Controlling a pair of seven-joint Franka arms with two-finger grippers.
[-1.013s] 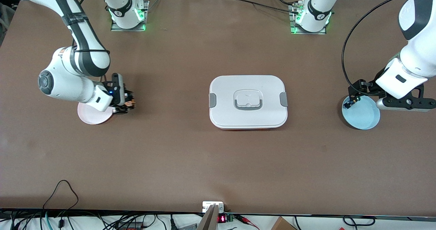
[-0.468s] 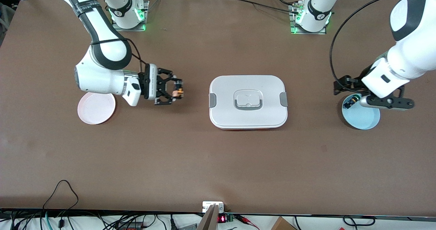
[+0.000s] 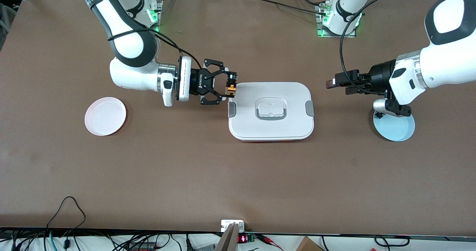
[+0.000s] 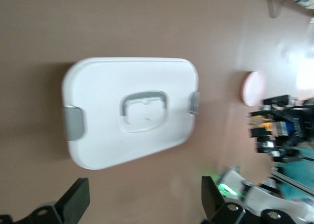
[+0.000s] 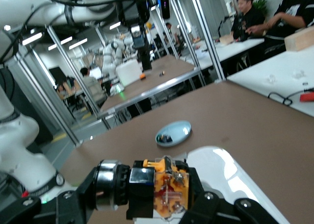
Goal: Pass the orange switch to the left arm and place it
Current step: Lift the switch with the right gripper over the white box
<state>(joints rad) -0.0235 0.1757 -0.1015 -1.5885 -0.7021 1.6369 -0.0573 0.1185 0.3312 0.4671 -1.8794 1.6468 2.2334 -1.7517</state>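
The orange switch (image 3: 231, 85), black with an orange part, is clamped in my right gripper (image 3: 228, 85), which hangs over the edge of the white box (image 3: 270, 128) at the right arm's end. In the right wrist view the switch (image 5: 167, 189) fills the jaws of the right gripper (image 5: 147, 197), with the box (image 5: 230, 177) just under it. My left gripper (image 3: 336, 84) is open and empty. It is in the air between the box and the blue plate (image 3: 396, 130), turned toward the box. The left wrist view shows its open gripper (image 4: 144, 194), the box (image 4: 130, 111) and the switch (image 4: 262, 127).
A pink plate (image 3: 105, 116) lies bare near the right arm's end of the table. The blue plate sits near the left arm's end, partly under the left wrist. Cables run along the table edge nearest the front camera.
The right arm carried the switch from the pink plate across to the box's edge. The left gripper moved level away from above the blue plate and turned toward the box.
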